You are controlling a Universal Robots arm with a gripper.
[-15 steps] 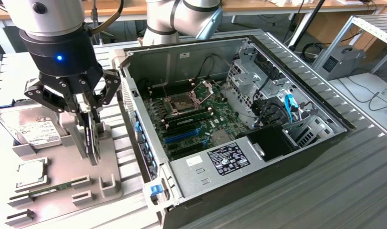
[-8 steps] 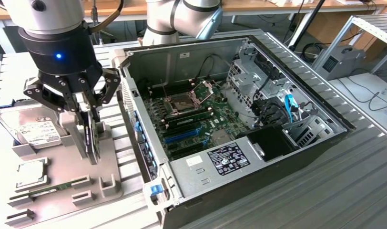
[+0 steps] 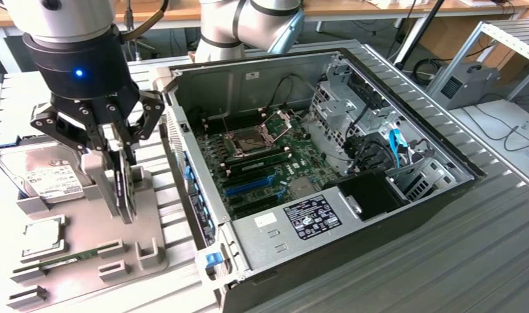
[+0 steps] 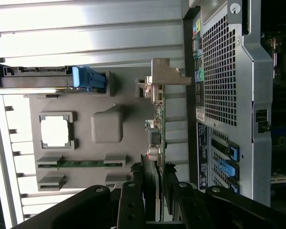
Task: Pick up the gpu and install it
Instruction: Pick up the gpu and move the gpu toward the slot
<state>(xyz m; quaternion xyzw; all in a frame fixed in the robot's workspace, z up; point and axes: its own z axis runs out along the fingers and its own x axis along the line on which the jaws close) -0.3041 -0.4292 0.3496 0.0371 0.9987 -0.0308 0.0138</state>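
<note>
The gpu [image 3: 123, 189] is a thin dark card seen edge-on, standing upright over the grey holder tray [image 3: 147, 257] at the exterior view's left. My gripper [image 3: 116, 156] reaches down from above and is shut on its upper part, one finger on each face. In the wrist view the gpu [image 4: 156, 119] runs straight away from the gripper [image 4: 153, 183], with its metal bracket [image 4: 167, 74] at the far end and the black fingers [image 4: 131, 200] pressed against its fan block. The open computer case [image 3: 438, 176] lies beside it, with the motherboard [image 3: 264, 156] and blue slots [image 3: 247, 186] exposed.
On the holder tray lie a silver hard drive [image 3: 47, 179], a square processor chip [image 3: 43, 238] and a narrow green memory stick [image 3: 69, 259]. The case's perforated rear wall [image 4: 224, 71] stands close beside the card. A second robot arm base [image 3: 238, 26] stands behind the case.
</note>
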